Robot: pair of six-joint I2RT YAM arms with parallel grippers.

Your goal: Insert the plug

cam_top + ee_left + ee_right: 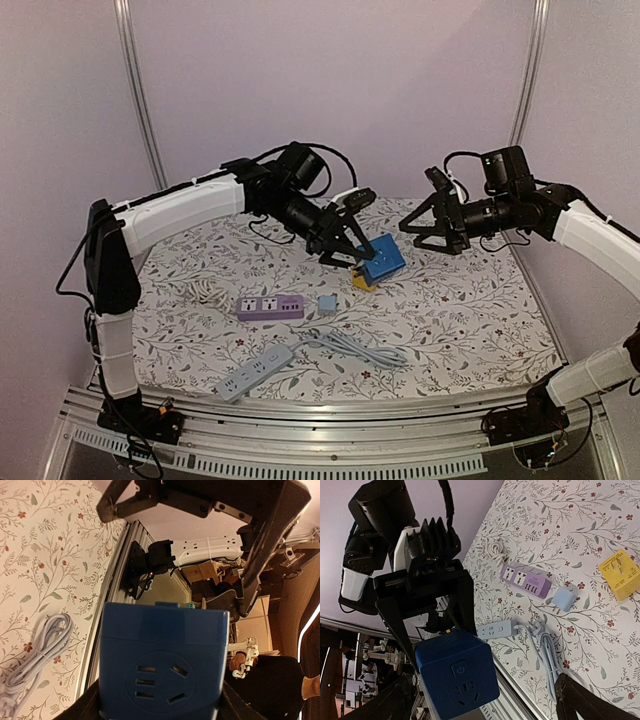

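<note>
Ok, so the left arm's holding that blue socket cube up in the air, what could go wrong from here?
The blue socket cube hangs off the table in the left gripper alone, so a push from a plug may twist it or make it slip. The right gripper is open and empty, and the yellow plug lies on the table, right by the cube in the top view; reaching for it could bump the cube.

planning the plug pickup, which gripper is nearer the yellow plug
Left. The left gripper, shut on the blue socket cube, is high up and lines up with the yellow plug only in the top view; the right gripper, open and empty, is farther off to the plug's right.
</note>
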